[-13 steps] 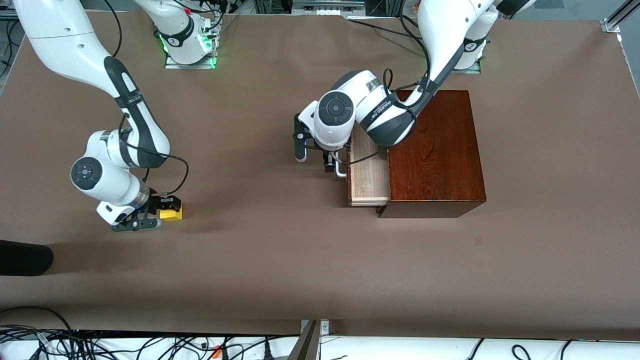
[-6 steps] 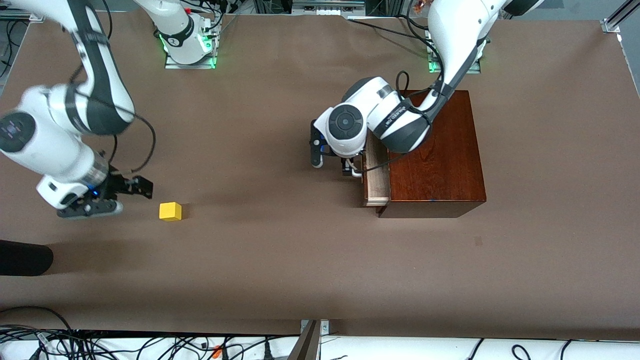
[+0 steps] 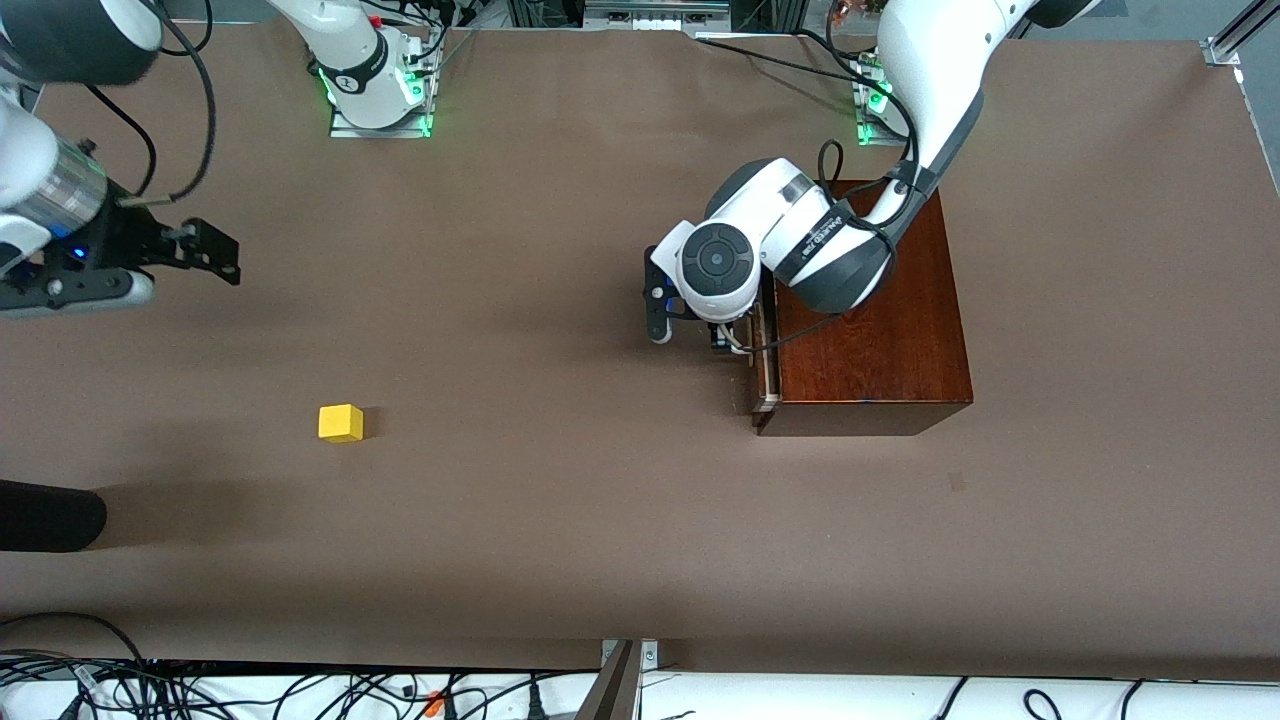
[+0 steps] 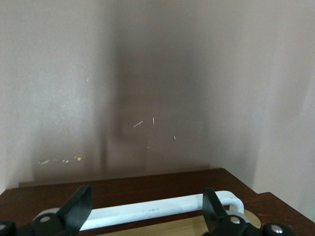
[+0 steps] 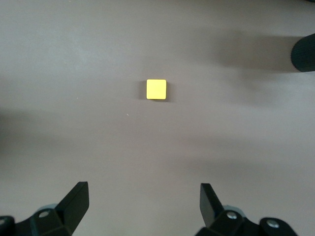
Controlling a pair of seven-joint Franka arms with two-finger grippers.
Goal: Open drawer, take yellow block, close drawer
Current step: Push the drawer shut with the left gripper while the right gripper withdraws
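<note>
We see the yellow block point(image 3: 341, 422) lying alone on the brown counter point(image 3: 560, 520) toward the right arm's end, well apart from the wooden box point(image 3: 868, 310) and nearer to the front camera than the right gripper point(image 3: 212, 255). That gripper is raised over bare counter with its fingers point(image 5: 74, 201) spread wide and holding nothing; the right wrist view looks down on the block point(image 5: 156, 89) from above. A dark object point(image 3: 45, 515) lies at the counter's edge, nearer to the front camera than the block. The left gripper point(image 3: 722, 340) is at the drawer's point(image 3: 766, 375) front, its fingers point(image 4: 78, 206) parted on either side of the white U-shaped handle point(image 4: 162, 212) without clamping it. The drawer is almost fully pushed in, only a thin strip of its pale wood showing in front of the box.
</note>
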